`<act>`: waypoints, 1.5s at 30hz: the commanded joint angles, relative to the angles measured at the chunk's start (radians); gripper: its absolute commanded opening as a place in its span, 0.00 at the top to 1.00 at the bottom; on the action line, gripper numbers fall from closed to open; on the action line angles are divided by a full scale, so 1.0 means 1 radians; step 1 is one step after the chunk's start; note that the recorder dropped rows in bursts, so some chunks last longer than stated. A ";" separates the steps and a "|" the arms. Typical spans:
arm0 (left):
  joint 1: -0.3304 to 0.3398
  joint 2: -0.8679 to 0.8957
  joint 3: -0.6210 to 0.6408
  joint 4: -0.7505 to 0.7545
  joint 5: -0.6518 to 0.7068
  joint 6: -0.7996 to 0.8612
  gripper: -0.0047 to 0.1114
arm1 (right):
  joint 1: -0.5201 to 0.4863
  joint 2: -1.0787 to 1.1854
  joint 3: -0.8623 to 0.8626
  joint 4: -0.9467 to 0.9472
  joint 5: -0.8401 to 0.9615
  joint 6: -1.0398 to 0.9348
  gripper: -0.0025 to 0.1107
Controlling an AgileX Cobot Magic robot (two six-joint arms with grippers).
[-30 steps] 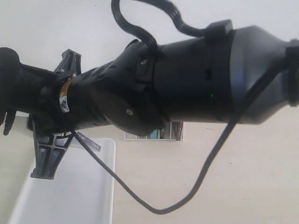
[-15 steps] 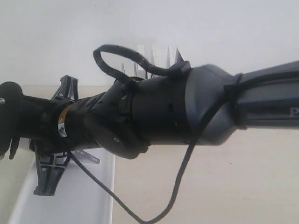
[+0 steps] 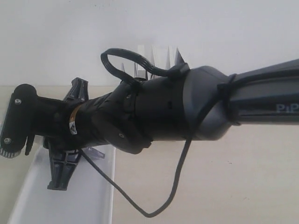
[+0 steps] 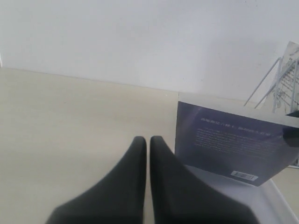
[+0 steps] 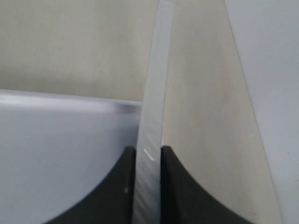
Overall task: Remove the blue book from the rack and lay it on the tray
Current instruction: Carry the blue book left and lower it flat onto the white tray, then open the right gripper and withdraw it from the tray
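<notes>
Right end effector (image 5: 148,151) clamped on the blue book (image 5: 153,88), held on edge over the tray (image 5: 56,154).
Placing step, I judge: next release the book. Left end effector (image 4: 148,140) pressed together, empty. One book held, one tray, one rack (image 4: 282,79) with other books beyond.

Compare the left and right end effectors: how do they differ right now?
The left end effector is shut on nothing, closed tight; the right end effector is clamped on the blue book by its edge. The left one sits over bare table; the right one holds the book over the tray. Both are black.
</notes>
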 commanded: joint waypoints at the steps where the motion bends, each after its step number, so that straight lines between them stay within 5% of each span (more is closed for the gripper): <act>1: 0.003 0.003 -0.004 -0.010 -0.007 -0.008 0.92 | -0.008 -0.003 -0.002 -0.004 0.071 0.000 0.98; 21: 0.003 0.003 -0.004 -0.010 -0.007 -0.008 0.92 | -0.008 -0.003 -0.002 0.053 0.269 0.004 0.97; 28: 0.003 0.003 -0.004 -0.010 -0.007 -0.008 0.92 | -0.008 -0.003 -0.002 0.092 0.273 0.004 0.61; 45: 0.003 0.003 -0.004 -0.010 -0.007 -0.008 0.92 | -0.006 -0.064 -0.006 0.175 0.337 0.004 0.60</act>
